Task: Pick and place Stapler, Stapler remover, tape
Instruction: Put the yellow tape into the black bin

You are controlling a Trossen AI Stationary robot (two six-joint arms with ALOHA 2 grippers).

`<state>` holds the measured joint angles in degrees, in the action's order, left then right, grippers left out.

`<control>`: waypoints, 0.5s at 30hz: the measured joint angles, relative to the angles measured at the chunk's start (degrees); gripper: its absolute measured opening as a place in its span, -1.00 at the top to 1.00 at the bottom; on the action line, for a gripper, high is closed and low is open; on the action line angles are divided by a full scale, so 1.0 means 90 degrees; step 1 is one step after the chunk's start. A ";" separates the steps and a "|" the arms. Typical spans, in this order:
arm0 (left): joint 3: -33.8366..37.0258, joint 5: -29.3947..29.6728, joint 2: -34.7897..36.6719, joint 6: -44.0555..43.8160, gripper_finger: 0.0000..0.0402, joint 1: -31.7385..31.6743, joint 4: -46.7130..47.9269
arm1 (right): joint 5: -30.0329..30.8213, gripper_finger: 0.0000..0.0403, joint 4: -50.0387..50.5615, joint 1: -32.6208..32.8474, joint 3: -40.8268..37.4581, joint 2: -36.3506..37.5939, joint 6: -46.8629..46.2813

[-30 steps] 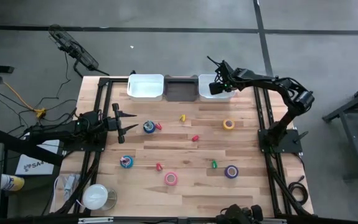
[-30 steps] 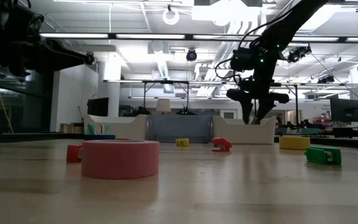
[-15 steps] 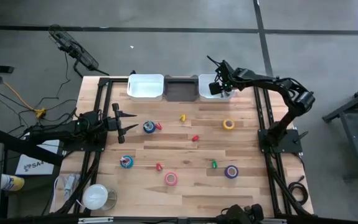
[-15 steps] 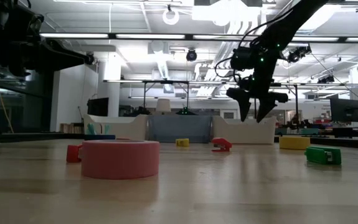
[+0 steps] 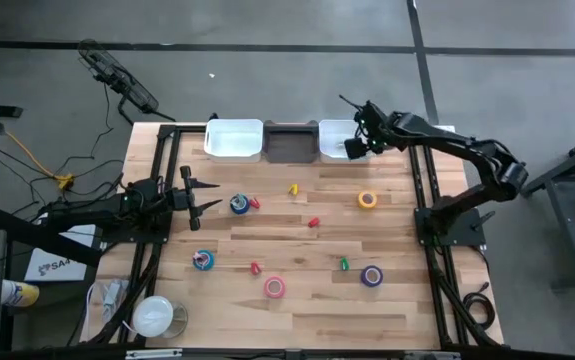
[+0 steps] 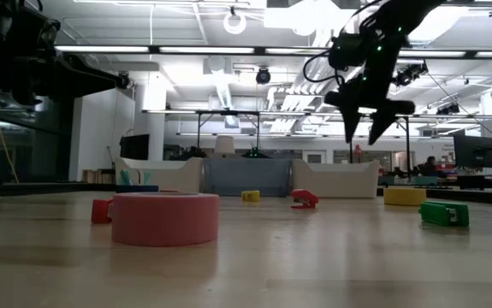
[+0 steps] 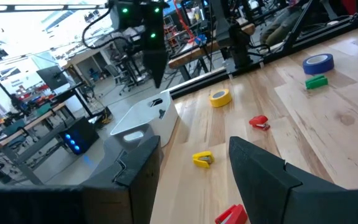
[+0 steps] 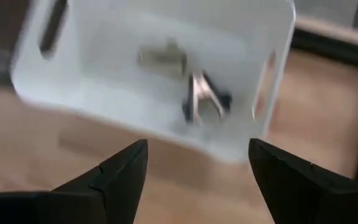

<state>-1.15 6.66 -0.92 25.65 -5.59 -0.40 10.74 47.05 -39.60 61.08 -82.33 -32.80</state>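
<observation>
My right gripper (image 5: pixel 353 146) hangs open above the right white bin (image 5: pixel 335 128), raised well clear of it in the low view (image 6: pixel 372 115). In the right wrist view a dark stapler remover (image 8: pixel 203 99) and a pale piece (image 8: pixel 163 56) lie on that bin's floor. My left gripper (image 5: pixel 203 196) waits open at the table's left, just short of the blue tape roll (image 5: pixel 239 204). Teal (image 5: pixel 203 260), pink (image 5: pixel 275 288), purple (image 5: pixel 371 276) and yellow-tan (image 5: pixel 367 199) rolls lie flat on the table. Small red (image 5: pixel 313 222), yellow (image 5: pixel 293 189) and green (image 5: pixel 345 264) staplers lie among them.
A second white bin (image 5: pixel 234 140) and a grey bin (image 5: pixel 291 141) stand beside the right one along the far edge. Black frame rails run down both table sides. Two more small red pieces (image 5: pixel 255 203) (image 5: pixel 256 268) lie between the rolls. A white round thing (image 5: pixel 153 316) sits off the near left corner.
My right gripper spread its fingers over the right white bin, then rose clear of it and drifted slightly toward the table's right. The left arm and the things on the table stayed where they were.
</observation>
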 joint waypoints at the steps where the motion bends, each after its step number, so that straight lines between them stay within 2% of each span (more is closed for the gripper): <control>1: -0.0001 -0.0001 0.0001 0.0000 0.07 0.0000 -0.0001 | -0.0004 -0.35 0.0230 0.0076 0.0000 0.0016 -0.0072; 7: -0.0002 -0.0002 0.0000 0.0000 0.07 -0.0002 -0.0001 | -0.0185 -0.35 0.1033 0.0637 -0.0001 -0.0011 -0.0515; 15: 0.0001 -0.0002 0.0002 0.0000 0.07 0.0001 -0.0001 | -0.0302 -0.35 0.1198 0.1454 -0.0002 -0.0046 -0.1062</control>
<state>-1.15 6.63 -0.91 25.65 -5.59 -0.40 8.02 57.84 -26.51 61.06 -82.74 -42.36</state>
